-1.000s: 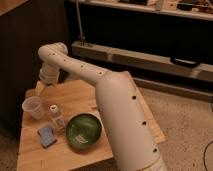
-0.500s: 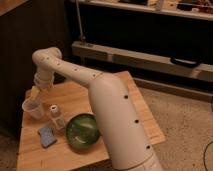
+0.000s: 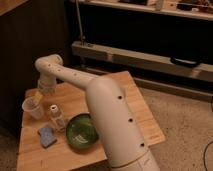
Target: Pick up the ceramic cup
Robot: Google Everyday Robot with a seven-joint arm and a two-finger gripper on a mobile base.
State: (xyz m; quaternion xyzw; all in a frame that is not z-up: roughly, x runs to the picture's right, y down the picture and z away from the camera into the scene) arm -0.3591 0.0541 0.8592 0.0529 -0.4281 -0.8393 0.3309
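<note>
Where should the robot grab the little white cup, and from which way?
Probably best from above: the ceramic cup stands upright with its wide rim open and no handle, so pinching across the rim or upper wall suits it. The gripper hangs just above it. The small white bottle stands close on one side, so a sideways approach looks tighter.

Wooden table (image 3: 145, 117), speckled floor (image 3: 185, 120); tool (image 3: 40, 95) over table's far-left corner

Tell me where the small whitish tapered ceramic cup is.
The small whitish tapered ceramic cup stands near the wooden table's left edge, just below the gripper, left of the small white capped bottle.
</note>
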